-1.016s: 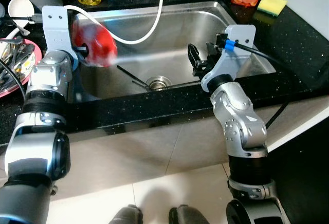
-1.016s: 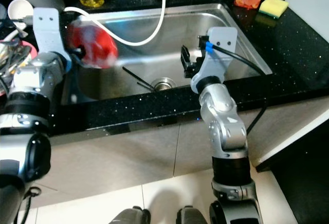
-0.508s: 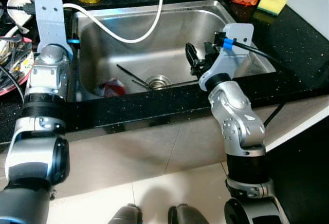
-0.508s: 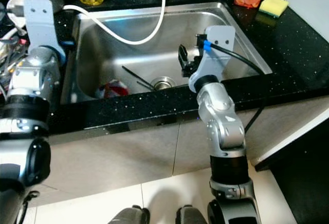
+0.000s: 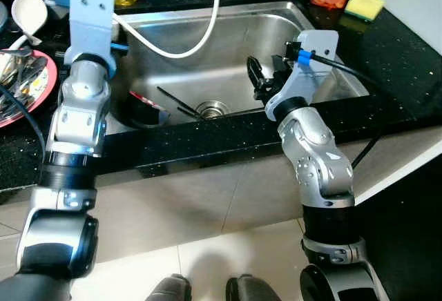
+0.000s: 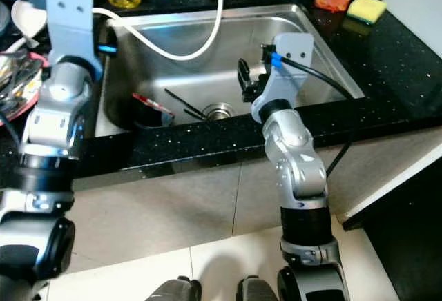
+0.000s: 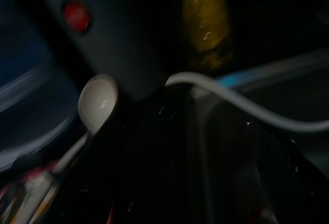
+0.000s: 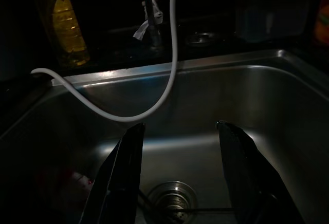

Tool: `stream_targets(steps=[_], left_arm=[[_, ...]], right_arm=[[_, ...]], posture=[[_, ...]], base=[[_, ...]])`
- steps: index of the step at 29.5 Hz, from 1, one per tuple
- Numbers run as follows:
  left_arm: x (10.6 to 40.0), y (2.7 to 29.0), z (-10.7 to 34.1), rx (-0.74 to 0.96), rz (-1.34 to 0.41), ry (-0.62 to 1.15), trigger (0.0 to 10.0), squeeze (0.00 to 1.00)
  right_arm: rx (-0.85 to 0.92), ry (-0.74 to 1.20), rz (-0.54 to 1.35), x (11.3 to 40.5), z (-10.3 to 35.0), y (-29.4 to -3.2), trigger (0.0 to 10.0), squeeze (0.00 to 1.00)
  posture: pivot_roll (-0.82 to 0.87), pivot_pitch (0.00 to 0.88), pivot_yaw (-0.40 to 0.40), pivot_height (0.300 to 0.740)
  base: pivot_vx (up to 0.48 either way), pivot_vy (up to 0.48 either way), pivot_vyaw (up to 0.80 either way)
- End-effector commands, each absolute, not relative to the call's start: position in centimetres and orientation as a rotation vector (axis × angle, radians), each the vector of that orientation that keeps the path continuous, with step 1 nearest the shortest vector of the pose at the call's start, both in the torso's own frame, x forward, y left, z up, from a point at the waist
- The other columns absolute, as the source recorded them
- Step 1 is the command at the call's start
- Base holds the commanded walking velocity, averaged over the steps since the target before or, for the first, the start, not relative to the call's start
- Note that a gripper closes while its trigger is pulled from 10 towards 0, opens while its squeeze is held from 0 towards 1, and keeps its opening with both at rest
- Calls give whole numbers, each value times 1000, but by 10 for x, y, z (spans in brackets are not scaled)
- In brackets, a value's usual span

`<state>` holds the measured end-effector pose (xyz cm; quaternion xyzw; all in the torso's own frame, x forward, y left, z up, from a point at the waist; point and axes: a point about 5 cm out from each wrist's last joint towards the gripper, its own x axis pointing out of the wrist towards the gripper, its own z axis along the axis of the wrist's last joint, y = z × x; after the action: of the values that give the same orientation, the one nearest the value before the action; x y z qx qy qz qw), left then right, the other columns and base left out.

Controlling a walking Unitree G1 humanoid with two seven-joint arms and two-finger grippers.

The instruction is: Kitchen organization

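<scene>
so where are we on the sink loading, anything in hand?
Done: a red and black bowl lies in the sink by the drain, next to two dark chopsticks. In hand: nothing; the right hand hangs open above the drain, and the left arm is up by the counter. Left: the pink plate piled with utensils and the white spoon sit on the counter.

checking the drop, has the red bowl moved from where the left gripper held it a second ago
Yes. The red bowl went from above the sink's left rim down to its bottom, left of the drain.
</scene>
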<state>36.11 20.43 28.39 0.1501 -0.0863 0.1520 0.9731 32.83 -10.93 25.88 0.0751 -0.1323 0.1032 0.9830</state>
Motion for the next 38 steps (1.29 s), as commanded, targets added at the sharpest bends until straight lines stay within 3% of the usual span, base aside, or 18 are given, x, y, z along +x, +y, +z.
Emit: stream_targets(steps=[1, 2, 8, 14, 16, 22, 28, 38], left_arm=[[359, 208, 279, 292, 344, -143, 10000, 0], [348, 223, 273, 226, 384, -56, 10000, 0], [329, 228, 281, 77, 375, -4, 10000, 0], [308, 223, 283, 177, 390, -125, 10000, 0], [297, 227, 274, -19, 456, -94, 10000, 0], [279, 250, 259, -285, 650, -36, 10000, 0], [288, 259, 257, -442, 631, -29, 10000, 0], [298, 257, 240, -538, 529, 56, 10000, 0]], right_arm=[[159, -275, 202, 328, 259, -110, 10000, 0], [160, -276, 198, 328, 259, -111, 10000, 0], [158, -277, 191, 332, 259, -114, 10000, 0], [164, -283, 212, 336, 261, -108, 10000, 0], [166, -283, 217, 337, 260, -108, 10000, 0], [172, -282, 230, 341, 261, -105, 10000, 0], [186, -278, 244, 338, 258, -97, 10000, 0], [211, -286, 242, 339, 255, -94, 10000, 0]], posture=[[109, 137, 4, 740], [117, 134, 2, 740], [139, 125, -9, 740], [161, 114, -19, 740], [177, 107, -24, 740], [200, 112, -39, 740], [200, 114, -26, 740], [211, 47, -7, 740]], base=[[0, 0, 0], [0, 0, 0], [0, 0, 0], [0, 0, 0], [0, 0, 0], [0, 0, 0], [0, 0, 0], [0, 0, 0]])
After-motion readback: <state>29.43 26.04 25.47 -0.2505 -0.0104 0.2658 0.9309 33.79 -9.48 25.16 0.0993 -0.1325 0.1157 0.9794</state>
